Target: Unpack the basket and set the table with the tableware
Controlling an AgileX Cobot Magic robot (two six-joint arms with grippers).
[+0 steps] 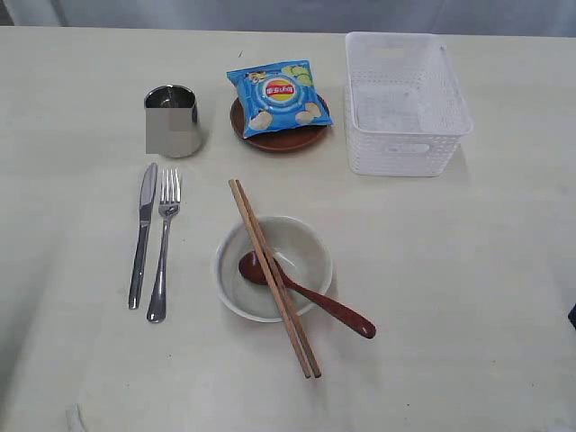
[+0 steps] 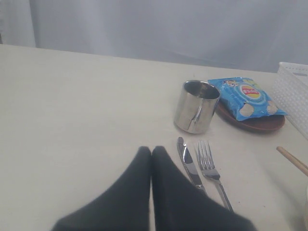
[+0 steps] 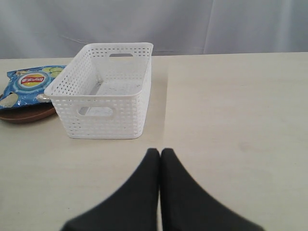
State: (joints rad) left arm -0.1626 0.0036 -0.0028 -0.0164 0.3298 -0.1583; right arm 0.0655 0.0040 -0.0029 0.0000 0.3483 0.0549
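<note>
Since the white basket (image 1: 396,153) at two o'clock stands empty, setting looks done. Left hand (image 2: 151,150) and right hand (image 3: 160,151) are pinched closed, empty; next, simply park them.

Left tool (image 2: 151,150), right tool (image 3: 160,152) (both closed)

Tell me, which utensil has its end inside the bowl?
The reddish-brown spoon; the chopsticks lie across the bowl, knife and fork on the table.
</note>
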